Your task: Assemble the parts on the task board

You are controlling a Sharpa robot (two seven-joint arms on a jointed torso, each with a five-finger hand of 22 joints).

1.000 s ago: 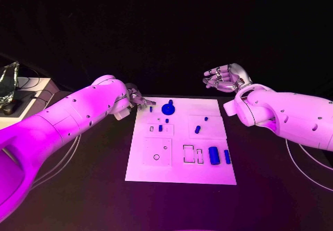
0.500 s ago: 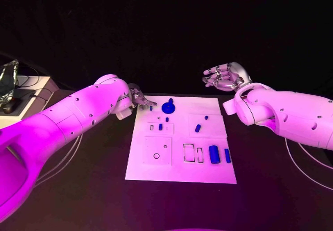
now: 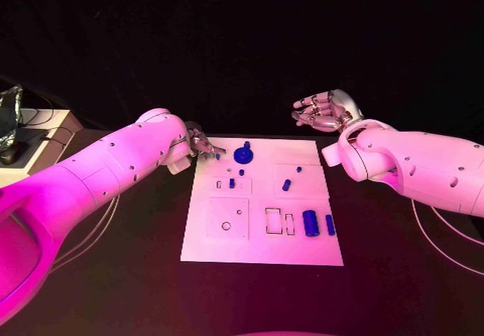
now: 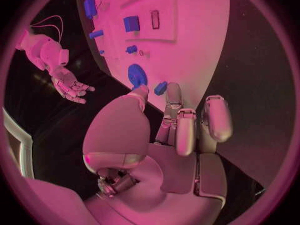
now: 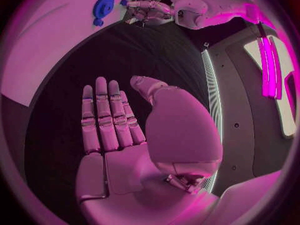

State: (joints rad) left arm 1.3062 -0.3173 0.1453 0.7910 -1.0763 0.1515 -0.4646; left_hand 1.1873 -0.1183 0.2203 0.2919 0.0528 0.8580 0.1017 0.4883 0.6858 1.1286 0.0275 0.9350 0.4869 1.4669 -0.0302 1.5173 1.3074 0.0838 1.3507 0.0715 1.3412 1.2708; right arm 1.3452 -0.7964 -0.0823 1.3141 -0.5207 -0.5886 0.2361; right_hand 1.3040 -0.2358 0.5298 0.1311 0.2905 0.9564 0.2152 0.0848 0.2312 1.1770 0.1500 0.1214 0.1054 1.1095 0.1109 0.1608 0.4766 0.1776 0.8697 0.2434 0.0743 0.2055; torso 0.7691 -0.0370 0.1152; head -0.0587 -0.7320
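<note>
Two silver hands work at a white task board (image 3: 264, 238). Left hand (image 3: 198, 147) reaches for a small blue peg (image 4: 160, 88) at the far corner beside the blue disc (image 3: 243, 155), probably to seat it. Right hand (image 3: 324, 112) hovers off the board, fingers apart, holding nothing.

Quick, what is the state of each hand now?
Left hand: reaching for a small blue part at the white task board.
Right hand: open, holding nothing.

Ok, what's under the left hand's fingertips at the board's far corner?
The left hand reaches for a small blue part on the task board, beside the round blue disc. The board beneath the fingers is visible.
</note>
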